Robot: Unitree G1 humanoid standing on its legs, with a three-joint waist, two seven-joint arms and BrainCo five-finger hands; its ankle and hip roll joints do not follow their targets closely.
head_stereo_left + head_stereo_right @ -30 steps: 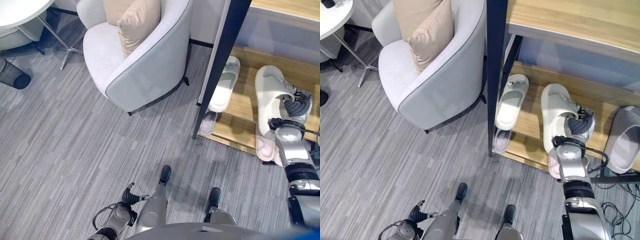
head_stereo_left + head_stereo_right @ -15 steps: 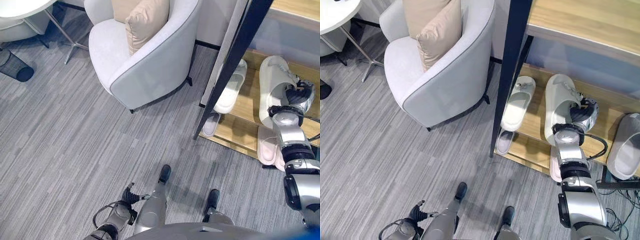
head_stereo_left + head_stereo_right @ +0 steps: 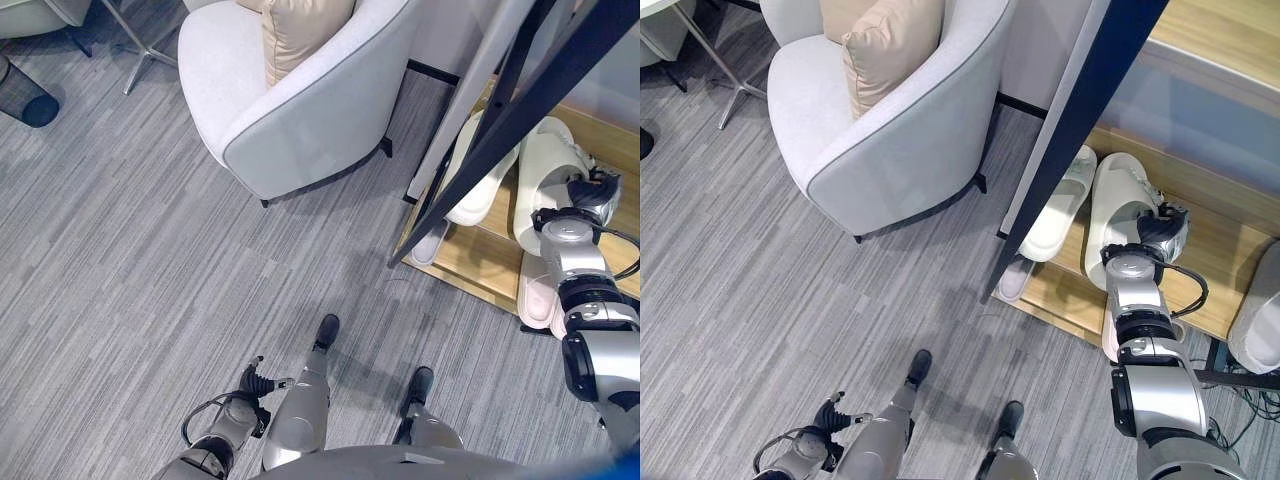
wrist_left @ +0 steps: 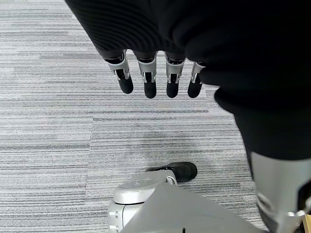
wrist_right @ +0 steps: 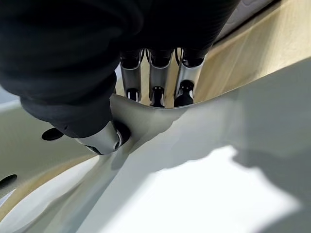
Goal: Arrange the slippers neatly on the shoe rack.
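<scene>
Right wrist view: right hand (image 5: 112, 131) pinches the strap edge of a cream slipper (image 3: 1116, 215), thumb on one side, fingers (image 5: 154, 92) curled behind; the slipper sits on the shoe rack (image 3: 1230, 240) shelf just beside its mate (image 3: 1060, 210). Best set it down flat and parallel to the mate, toe inward, before easing the pinch. Left hand (image 4: 155, 80) hangs by the floor, fingers straight, holding nothing.

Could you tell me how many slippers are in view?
6: a white slipper beside the held slipper in the right hand, middle shelf; a grey slipper further right; three lower slippers beneath. Others may be hidden.
</scene>
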